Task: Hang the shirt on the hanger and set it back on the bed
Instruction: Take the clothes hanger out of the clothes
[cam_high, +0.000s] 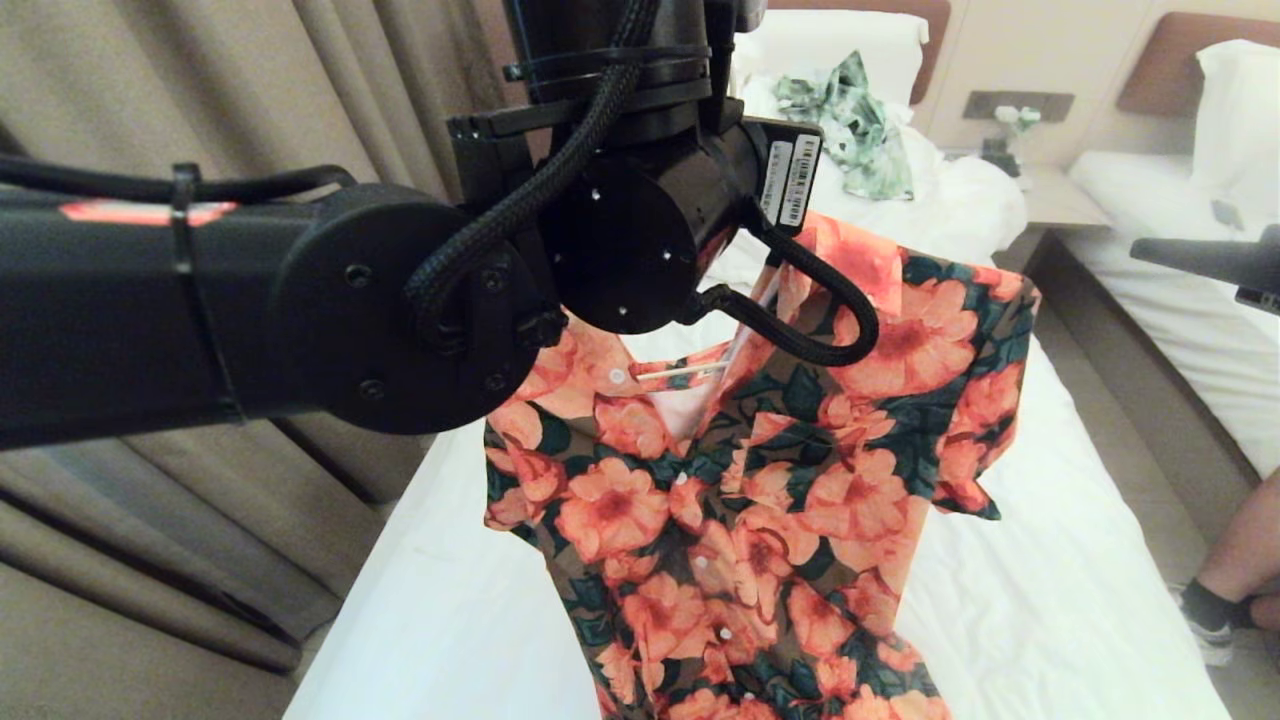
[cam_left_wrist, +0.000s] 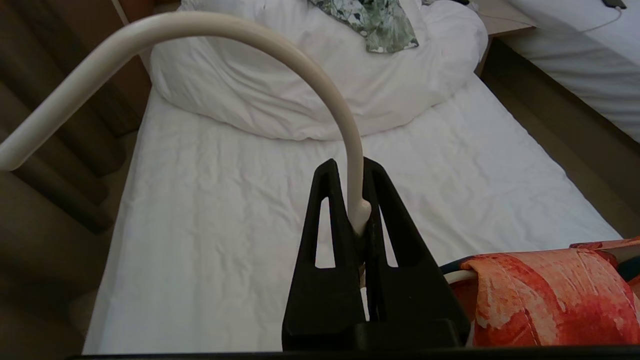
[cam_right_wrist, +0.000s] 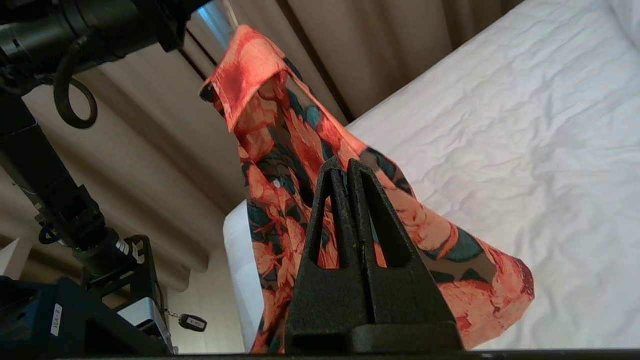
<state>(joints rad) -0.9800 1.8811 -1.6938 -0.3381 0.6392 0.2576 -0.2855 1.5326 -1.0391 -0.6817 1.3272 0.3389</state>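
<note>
The floral shirt (cam_high: 740, 500) hangs in the air over the bed (cam_high: 1050, 560), draped on the cream wire hanger (cam_high: 690, 372). My left gripper (cam_left_wrist: 352, 167) is shut on the hanger (cam_left_wrist: 310, 65) at the base of its curved hook. The shirt's collar (cam_left_wrist: 545, 295) lies over the wire just beside the jaws. In the head view my left arm (cam_high: 400, 300) hides that gripper. My right gripper (cam_right_wrist: 346, 167) is shut with nothing in it. It points at the shirt (cam_right_wrist: 280, 150) from the side, and its tip (cam_high: 1200, 260) shows at the right edge, apart from the cloth.
A green-and-white leafy garment (cam_high: 850, 120) lies on the bunched duvet (cam_left_wrist: 325, 95) near the headboard. A second bed (cam_high: 1180, 300) and a nightstand (cam_high: 1050, 195) are on the right. Curtains (cam_high: 150, 80) hang on the left. A person's leg and foot (cam_high: 1230, 580) are at the lower right.
</note>
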